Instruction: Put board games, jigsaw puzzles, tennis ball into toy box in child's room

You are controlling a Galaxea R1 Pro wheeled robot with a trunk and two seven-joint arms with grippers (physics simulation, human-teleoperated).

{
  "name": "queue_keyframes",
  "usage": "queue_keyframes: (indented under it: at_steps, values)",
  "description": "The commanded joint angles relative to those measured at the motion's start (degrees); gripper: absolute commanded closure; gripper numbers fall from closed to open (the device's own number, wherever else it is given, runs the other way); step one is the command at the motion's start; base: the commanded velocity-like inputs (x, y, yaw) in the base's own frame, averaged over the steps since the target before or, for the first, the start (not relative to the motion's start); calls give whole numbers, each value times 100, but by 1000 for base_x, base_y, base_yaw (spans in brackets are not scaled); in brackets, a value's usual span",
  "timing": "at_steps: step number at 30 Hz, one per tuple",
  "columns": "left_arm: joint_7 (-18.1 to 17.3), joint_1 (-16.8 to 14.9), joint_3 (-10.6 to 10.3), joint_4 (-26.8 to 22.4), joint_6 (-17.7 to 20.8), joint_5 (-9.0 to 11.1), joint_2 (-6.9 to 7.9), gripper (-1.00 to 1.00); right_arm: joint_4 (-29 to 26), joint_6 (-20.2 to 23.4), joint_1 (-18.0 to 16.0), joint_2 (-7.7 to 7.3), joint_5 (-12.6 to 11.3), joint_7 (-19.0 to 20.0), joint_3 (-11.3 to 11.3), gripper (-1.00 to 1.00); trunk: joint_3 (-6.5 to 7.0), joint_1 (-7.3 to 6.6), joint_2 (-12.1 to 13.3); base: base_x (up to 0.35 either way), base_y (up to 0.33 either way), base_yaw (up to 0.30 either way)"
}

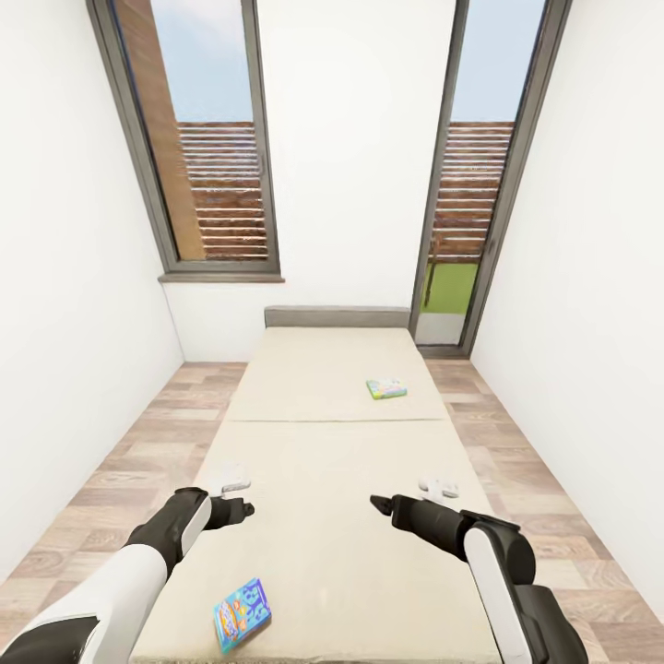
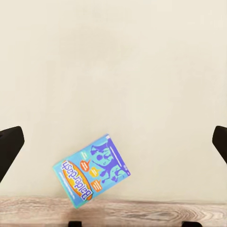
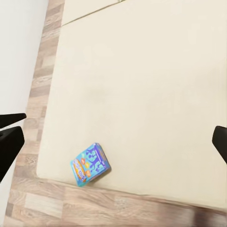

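Two board games are counted on the bed (image 1: 323,553): a blue game (image 1: 243,614) lying flat below and just nearer than the left gripper (image 1: 242,509), close to the bed's near edge, and a green game (image 1: 386,388) well beyond the right gripper (image 1: 378,503). The green game is seen from the head alone. The title "Balderdash" is read on the blue game (image 2: 91,170) in the left wrist view; in the right wrist view (image 3: 90,164) it is too small. Both grippers are spread wide, nothing held
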Motion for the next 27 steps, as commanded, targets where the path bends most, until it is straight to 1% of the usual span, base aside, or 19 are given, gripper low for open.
queue_keyframes:
  at_steps: [1, 6, 10, 13, 21, 24, 27]
  values:
    - [-18, -4, 32, -9, 33, 11, -2, -100, -11, 47, -5, 0, 2, 12, -4, -100, -23, 3, -14, 0, 0, 0]
    - [-17, -4, 32, -11, 25, 11, -2, -100, -26, 100, -5, -12, -15, 101, -7, -100, -70, 3, -14, 0, 0, 0]
    - [-22, -4, 35, -14, 23, 12, 3, -100, -26, 116, -5, -34, -22, 422, -20, -100, -107, 3, -14, 0, 0, 0]
    - [-28, -4, 38, -19, 20, 12, 4, -100, -20, 120, -5, -48, -24, 882, -44, -100, -135, 3, -14, 0, 0, 0]
    - [-62, -4, 37, -41, 21, 19, 6, -100, -7, 80, -5, -87, 25, 2542, -136, -100, -210, 3, -14, 0, 0, 0]
    - [-75, -7, 38, -49, 21, 20, 6, -100, -3, 52, -5, -133, 46, 2923, -185, -100, -239, 3, -14, 0, 0, 0]
    - [-85, -10, 39, -56, 21, 24, 6, -100, 0, 36, -5, -164, 60, 3116, -214, -100, -267, 3, -14, 0, 0, 0]
